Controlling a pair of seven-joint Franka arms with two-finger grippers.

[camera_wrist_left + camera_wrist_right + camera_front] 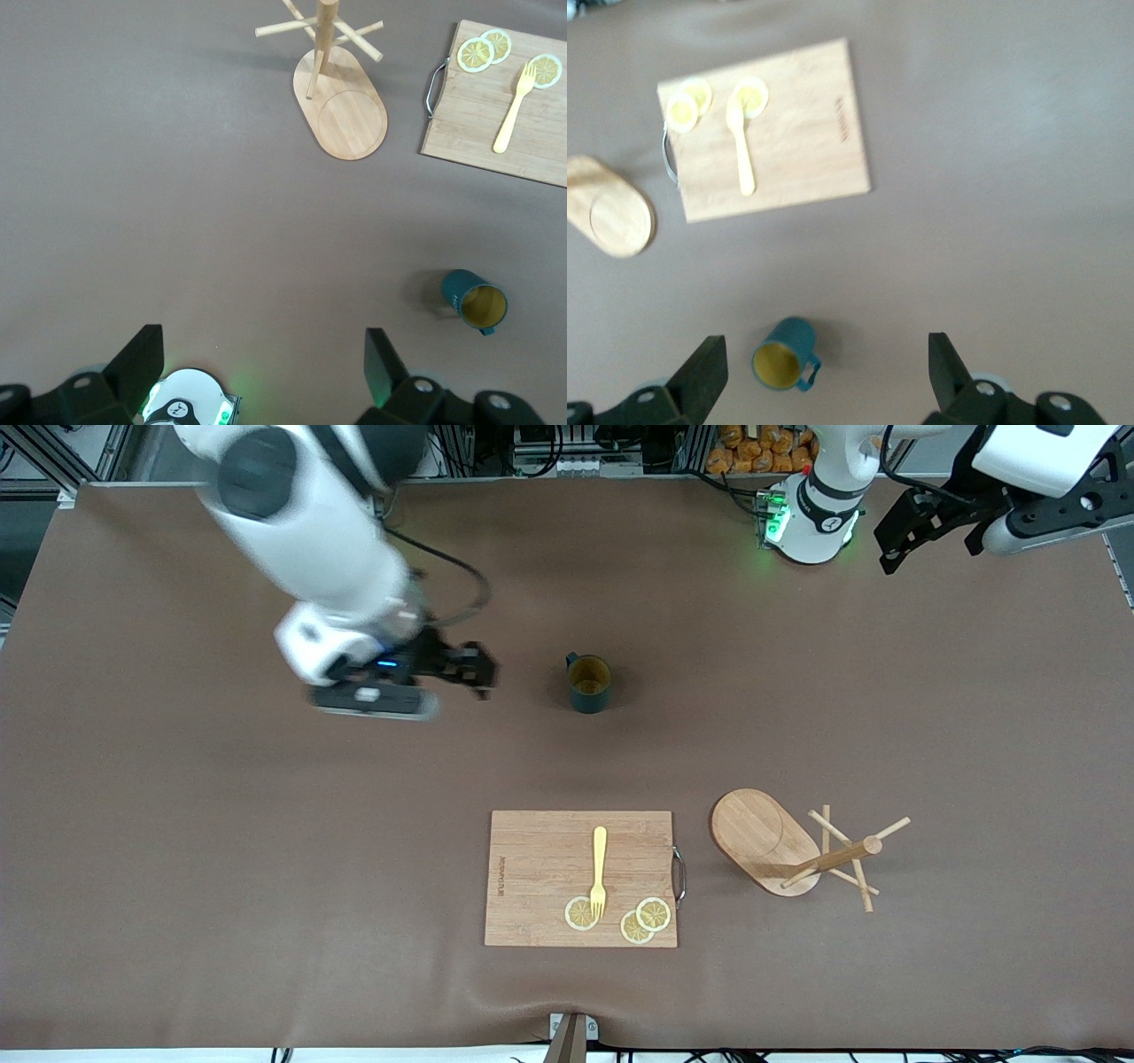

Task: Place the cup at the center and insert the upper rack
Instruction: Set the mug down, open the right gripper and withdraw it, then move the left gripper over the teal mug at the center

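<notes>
Right claw [474, 673] hangs over the bench [177, 824] beside the cup [589, 683], toward the right arm's end, with its fingers [700, 372] spread wide and nothing between them. That cup stands upright near the middle of the bench, dark teal outside and tan-yellow within, its handle turned toward the robots' bases; it is clear of the claw and touches nothing else.

Nearer the front camera lies a wooden cutting board [540, 877] with a metal handle on the edge facing the left arm's end. On it rests a yellow fork [599, 870], its tines over one of three lemon slices [654, 913].

Just beside the board, toward the left arm's end, stands the upper rack [769, 841], its oval base flat on the bench and its post rising with thin pegs crossing it.

Left claw [895, 536] waits up beside its own base, over the bench's edge, fingers [137, 363] likewise spread and empty.
</notes>
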